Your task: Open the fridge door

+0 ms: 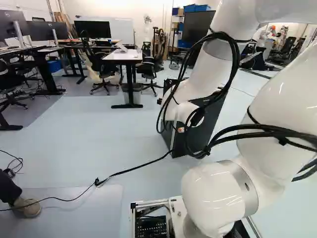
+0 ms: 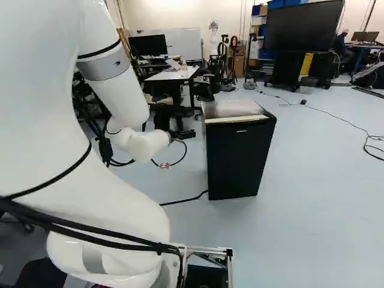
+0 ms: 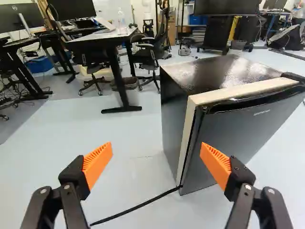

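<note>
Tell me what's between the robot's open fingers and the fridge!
Just pale floor and a black cable running to the fridge; nothing stands in the way in the wrist view.

A smooth pale blue-grey floor (image 2: 318,180) meets an off-white wall (image 2: 180,13). Near the wall stand a white-topped desk with black legs (image 1: 123,55), black office chairs (image 1: 151,68) and a white rectangular board (image 1: 124,30). At the right of the right base view, a large black flat screen (image 2: 304,27) faces the room; blue plastic bins (image 1: 196,8) sit high on shelving.
</note>
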Controlling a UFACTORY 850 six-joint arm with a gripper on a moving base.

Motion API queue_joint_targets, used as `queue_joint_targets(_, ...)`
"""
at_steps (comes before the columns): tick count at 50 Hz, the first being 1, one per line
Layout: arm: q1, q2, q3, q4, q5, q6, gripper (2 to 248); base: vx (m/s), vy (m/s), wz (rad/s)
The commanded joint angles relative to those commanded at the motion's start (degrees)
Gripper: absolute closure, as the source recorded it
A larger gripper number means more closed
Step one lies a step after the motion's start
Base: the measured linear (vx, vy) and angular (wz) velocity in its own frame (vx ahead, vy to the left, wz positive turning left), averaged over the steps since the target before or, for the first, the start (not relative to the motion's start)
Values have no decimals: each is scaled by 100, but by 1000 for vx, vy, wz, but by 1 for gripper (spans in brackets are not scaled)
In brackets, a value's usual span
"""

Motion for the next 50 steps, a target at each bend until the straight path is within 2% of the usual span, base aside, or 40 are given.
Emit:
queue_joint_targets(24, 178, -692, -461, 526, 186, 0, 3, 0, 0, 0)
queue_joint_targets(50, 201, -1399, -825, 1098, 546, 0, 3, 0, 0, 0)
